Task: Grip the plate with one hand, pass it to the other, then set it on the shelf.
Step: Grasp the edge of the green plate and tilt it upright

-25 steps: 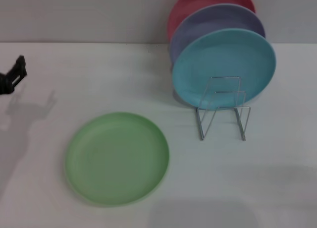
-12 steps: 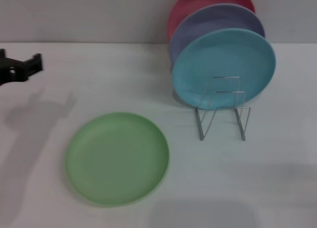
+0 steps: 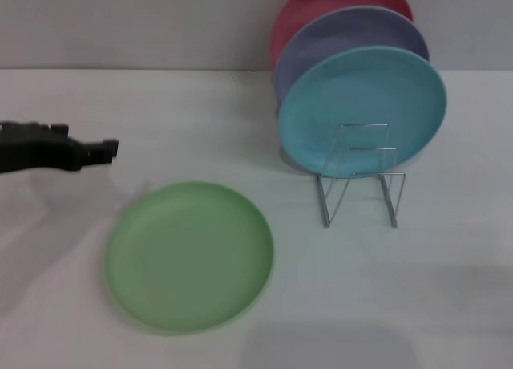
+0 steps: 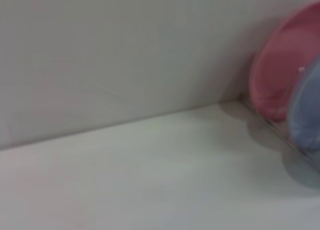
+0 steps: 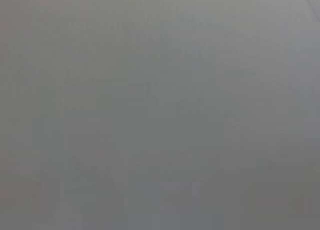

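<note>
1. Left gripper [image 3: 108, 149] reaches in from the left edge of the head view, above the table [image 3: 200, 128], its tip near the far-left rim of the green plate [image 3: 190, 257] but not touching it. Its fingers are apart.
2. Green plate lies flat on the table, in front and to the left of the rack [image 3: 361, 176], well apart from it.
3. Rack stands upright on the table, its front wire loops bare.
4. Blue plate [image 3: 361, 111] stands on edge in the rack, with the lavender plate [image 3: 345, 36] behind it and the pink plate [image 3: 321, 8] at the back.
5. Left wrist view shows the table, the wall, and the edges of the pink plate [image 4: 280, 75] and lavender plate [image 4: 307, 110].
6. Right gripper appears in no view; the right wrist view is plain grey.
</note>
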Available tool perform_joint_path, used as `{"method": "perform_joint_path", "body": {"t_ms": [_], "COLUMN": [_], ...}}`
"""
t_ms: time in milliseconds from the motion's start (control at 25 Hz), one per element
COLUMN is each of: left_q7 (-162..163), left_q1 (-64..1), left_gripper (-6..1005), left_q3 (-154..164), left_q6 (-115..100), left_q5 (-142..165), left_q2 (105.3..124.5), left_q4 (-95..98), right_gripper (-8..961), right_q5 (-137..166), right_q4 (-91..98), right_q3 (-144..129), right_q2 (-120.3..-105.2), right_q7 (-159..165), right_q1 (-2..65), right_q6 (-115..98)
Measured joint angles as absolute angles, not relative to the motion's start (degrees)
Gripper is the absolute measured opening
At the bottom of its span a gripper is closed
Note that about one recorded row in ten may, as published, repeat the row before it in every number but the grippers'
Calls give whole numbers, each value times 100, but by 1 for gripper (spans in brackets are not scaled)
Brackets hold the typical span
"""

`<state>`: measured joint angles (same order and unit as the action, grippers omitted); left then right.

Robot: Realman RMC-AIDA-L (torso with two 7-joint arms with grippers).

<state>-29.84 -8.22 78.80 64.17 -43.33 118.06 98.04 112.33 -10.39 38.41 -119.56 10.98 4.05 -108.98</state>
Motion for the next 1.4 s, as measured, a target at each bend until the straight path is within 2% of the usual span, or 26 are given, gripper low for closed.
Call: {"method": "perform_joint_path", "body": {"t_ms": [760,1400], "left_q7": [-2860,-2899], "left_q1": [-727,-762], "left_gripper": [798,797], "left_q3": [8017,8080], "left_q6": [6513,6541], "left_q5": [-4305,-4147], "left_q2": [11828,11835], "left_q4": [8508,8214], "right_gripper": [817,816], "right_q5": [11232,11233], "right_q4": [-917,-922], "right_q3": [3841,3841], "right_q2": [-11944,-11944], "right_q7": [1043,1021], "right_q1": [607,621], "right_q6": [-10661,-10634]}}
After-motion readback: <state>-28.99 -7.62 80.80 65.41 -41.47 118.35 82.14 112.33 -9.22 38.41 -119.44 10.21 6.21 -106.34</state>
